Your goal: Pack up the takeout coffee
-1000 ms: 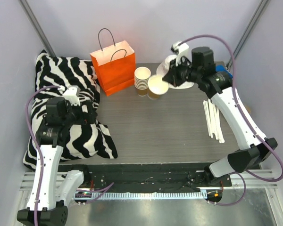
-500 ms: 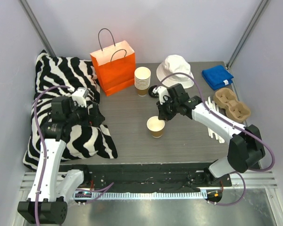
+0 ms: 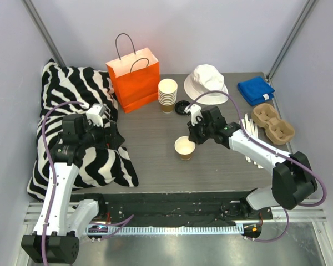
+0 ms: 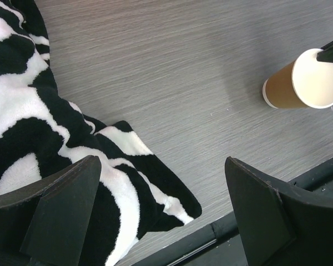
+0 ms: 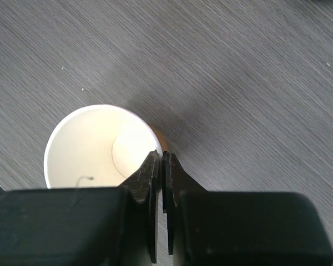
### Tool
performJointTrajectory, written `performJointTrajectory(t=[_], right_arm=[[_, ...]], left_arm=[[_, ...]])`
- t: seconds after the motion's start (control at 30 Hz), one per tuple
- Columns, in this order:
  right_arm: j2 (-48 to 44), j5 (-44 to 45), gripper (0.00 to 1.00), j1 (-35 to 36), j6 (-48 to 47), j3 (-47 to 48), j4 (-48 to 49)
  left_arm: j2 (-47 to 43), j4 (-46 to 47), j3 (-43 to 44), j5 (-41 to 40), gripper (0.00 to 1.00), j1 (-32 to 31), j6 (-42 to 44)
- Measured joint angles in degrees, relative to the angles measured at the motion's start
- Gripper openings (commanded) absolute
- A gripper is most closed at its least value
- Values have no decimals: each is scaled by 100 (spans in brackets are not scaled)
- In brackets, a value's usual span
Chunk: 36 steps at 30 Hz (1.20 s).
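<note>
The takeout coffee cup (image 3: 184,147), tan-brown outside and cream inside, stands upright and lidless on the grey table (image 3: 155,149). It also shows at the right in the left wrist view (image 4: 308,80). My right gripper (image 3: 193,136) pinches the cup's far rim: in the right wrist view the cup (image 5: 94,149) is empty and the gripper (image 5: 162,156) has one finger inside the wall and one outside, nearly touching. A round black lid (image 3: 182,107) lies flat by the cup stack. My left gripper (image 3: 113,136) hangs open and empty over the zebra pillow's edge (image 4: 55,144).
An orange paper bag (image 3: 133,77) stands at the back left beside a stack of lidless cups (image 3: 167,93). A white bucket hat (image 3: 206,83), blue cloth (image 3: 256,90), brown pulp carrier (image 3: 272,123) and white sticks (image 3: 252,141) occupy the right. The zebra pillow (image 3: 72,100) fills the left.
My right gripper carried the cup from beside the cup stack forward to the table's middle, where it now stands. The left gripper drifted slightly right.
</note>
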Motion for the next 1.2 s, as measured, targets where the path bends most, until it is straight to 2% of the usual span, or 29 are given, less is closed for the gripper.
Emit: performJointTrajectory(t=[0.13, 0.5, 0.67, 0.83, 0.97, 1.2], right_arm=[[-9, -2, 23, 0, 55, -98, 98], [-151, 42, 73, -44, 181, -52, -199], [-166, -142, 72, -490, 361, 1043, -612], [313, -101, 68, -1036, 754, 2446, -487], [1246, 328, 66, -1158, 1150, 3206, -378], [2846, 916, 65, -1141, 1692, 3574, -498]], left_arm=[[2, 24, -9, 0, 99, 0, 0], [4, 55, -22, 0, 100, 0, -2], [7, 55, -22, 0, 100, 0, -7], [42, 68, -17, 0, 100, 0, -111], [83, 94, 22, 0, 100, 0, -170], [122, 101, 131, -2, 100, 0, -240]])
